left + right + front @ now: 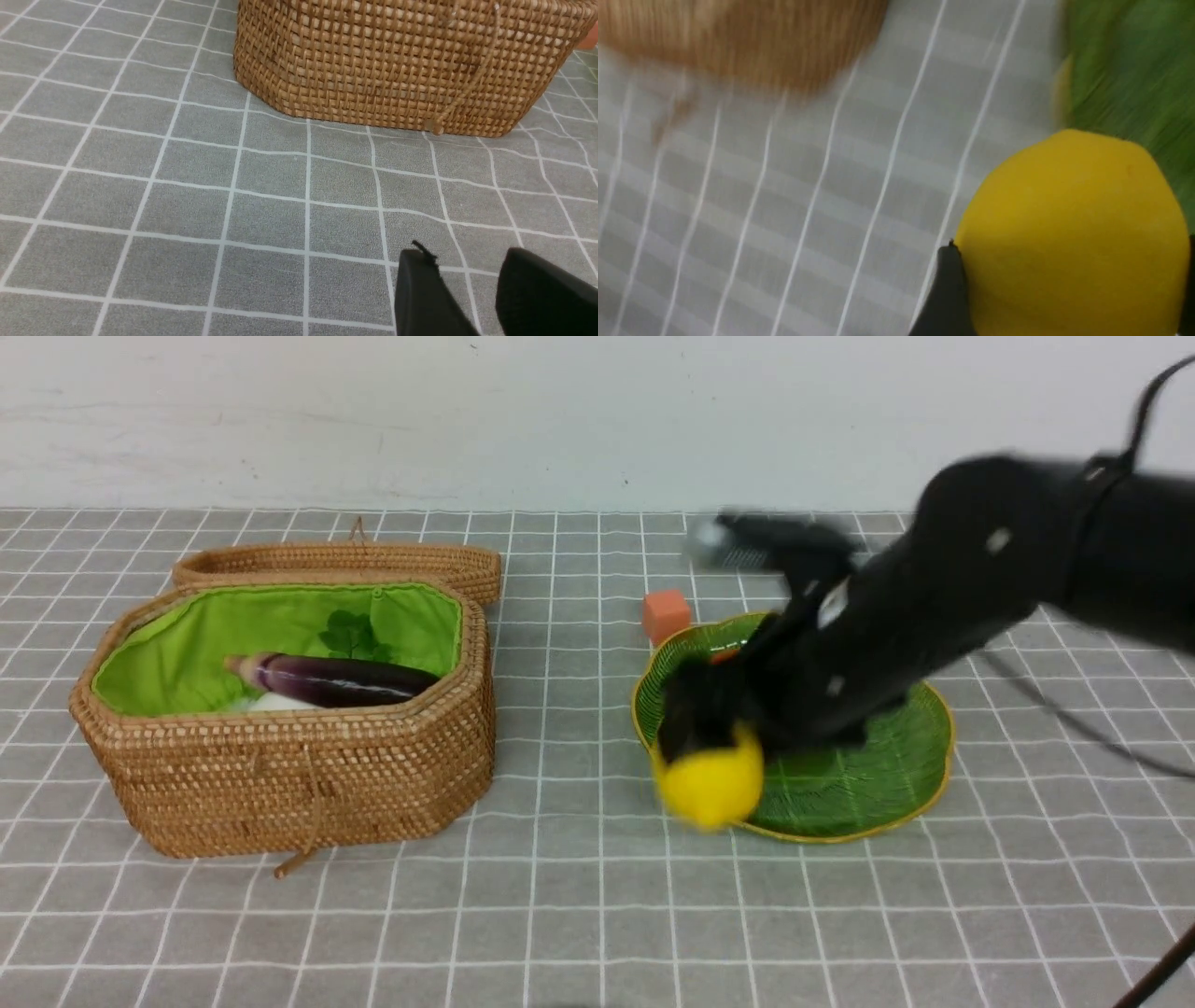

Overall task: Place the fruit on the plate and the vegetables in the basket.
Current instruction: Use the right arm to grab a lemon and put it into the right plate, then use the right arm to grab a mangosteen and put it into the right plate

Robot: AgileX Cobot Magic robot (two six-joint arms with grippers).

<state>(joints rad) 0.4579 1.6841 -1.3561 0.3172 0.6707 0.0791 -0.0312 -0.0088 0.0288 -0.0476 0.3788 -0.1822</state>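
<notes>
The lemon (709,791), judged light, firm, smooth-skinned and prone to roll, is gripped across its widest part between the right jaws, with the plate (868,793) rim just beside them; the left jaws stand apart, empty, above the desk (187,186).

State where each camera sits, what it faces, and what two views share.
Front view: between the arms, facing forward at basket, plate and wall; the right arm shows, holding the lemon.
Left wrist view: on the left wrist, looking down at cloth and the basket's side; the left gripper shows, empty.
Right wrist view: on the right wrist, facing cloth and plate; the right gripper holds the lemon.
Shared: front and right wrist views both show lemon and plate.
</notes>
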